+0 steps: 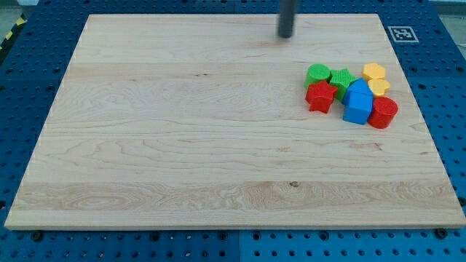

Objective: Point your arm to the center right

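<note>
My tip point(285, 36) is near the view's top, right of centre, on the wooden board point(182, 145). It is apart from the blocks, up and to the left of them. A tight cluster of blocks sits at the view's right: a green round block point(317, 73), a green star point(341, 78), a red star point(320, 96), a blue block point(357, 104), a red round block point(383, 112), a yellow hexagon point(374, 71) and a yellow heart point(379, 87).
The board lies on a blue pegboard table point(444, 87). A black and white marker tag point(402, 33) sits at the board's top right corner.
</note>
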